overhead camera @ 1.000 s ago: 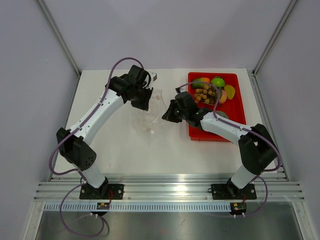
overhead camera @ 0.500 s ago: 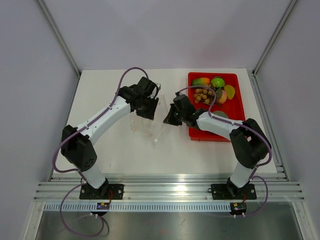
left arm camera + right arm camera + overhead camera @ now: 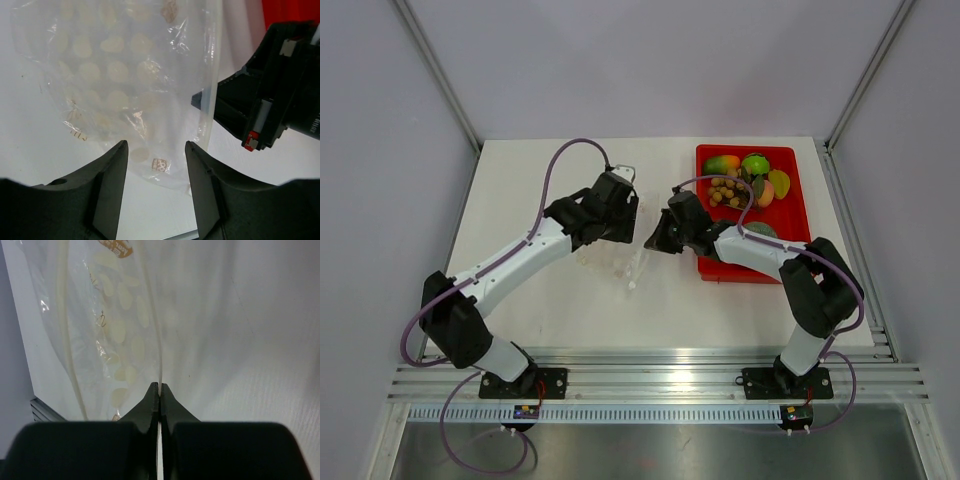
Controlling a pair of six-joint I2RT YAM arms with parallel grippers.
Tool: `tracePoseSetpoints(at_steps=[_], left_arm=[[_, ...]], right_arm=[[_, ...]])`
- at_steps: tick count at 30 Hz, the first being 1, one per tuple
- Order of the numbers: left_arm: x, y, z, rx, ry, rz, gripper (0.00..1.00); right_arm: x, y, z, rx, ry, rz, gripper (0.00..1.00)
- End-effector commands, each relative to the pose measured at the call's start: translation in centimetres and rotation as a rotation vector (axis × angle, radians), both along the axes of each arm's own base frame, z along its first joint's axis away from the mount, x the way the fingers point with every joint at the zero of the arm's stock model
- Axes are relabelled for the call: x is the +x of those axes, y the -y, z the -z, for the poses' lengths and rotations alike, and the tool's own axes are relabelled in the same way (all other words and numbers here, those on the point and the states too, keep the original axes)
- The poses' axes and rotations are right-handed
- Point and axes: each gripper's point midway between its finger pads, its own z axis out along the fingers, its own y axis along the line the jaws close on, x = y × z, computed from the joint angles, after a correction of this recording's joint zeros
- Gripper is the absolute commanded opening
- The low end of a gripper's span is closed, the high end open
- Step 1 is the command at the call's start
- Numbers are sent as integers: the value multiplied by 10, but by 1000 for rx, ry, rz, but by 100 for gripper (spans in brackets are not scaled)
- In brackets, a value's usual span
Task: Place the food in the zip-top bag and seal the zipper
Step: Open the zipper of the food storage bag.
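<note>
**While both grippers meet at the bag, the food lies in the tray**

Held partly up over the white table (image 3: 520, 190), the zip-top bag (image 3: 610, 258) is crinkled, near the middle, just left of the red tray (image 3: 800, 215). Its mouth points to the right, toward the tray. The zipper (image 3: 216, 70) makes this right edge, and its long axis runs from far to near, with the near end leaning a little to the left. The body of the bag spreads to the left from it.

The right gripper (image 3: 159, 387) has its fingers pressed together on the thin mouth edge of the bag, at the zipper. The left gripper (image 3: 156, 167) is above the far left part of the bag with its fingers apart, and one corner of the bag shows between them. Whether they touch the plastic, I cannot tell.

All the food is in the tray, well apart from the bag. The red-green mango (image 3: 722, 163), green apple (image 3: 755, 163) and yellow piece (image 3: 780, 182) are at the far end. The brown longan cluster (image 3: 728, 188) and the orange-peach fruit (image 3: 765, 193) are just nearer, and the melon (image 3: 765, 230) is half hidden by the right arm.
</note>
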Motion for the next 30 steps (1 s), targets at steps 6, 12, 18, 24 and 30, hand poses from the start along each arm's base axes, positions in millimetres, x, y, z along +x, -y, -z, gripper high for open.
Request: tracePoseSetpoints(at_steps=[6,12,18,24,30], left_arm=[[6,10,-5,-53,92,-36,62],[-2,30,-7,-79,109,3,68],[3,35,2,-42,124,-37,64],[12,22,13,48,141,-94,35],[13,8,3,88,166,-130,1]], right_arm=[[5,-4,-33,75,66,4,0],[4,-8,-43,105,73,-1,0],[5,-8,-48,112,80,-6,0],[3,-7,-51,113,88,-9,0],[4,4,-39,80,72,-1,0]])
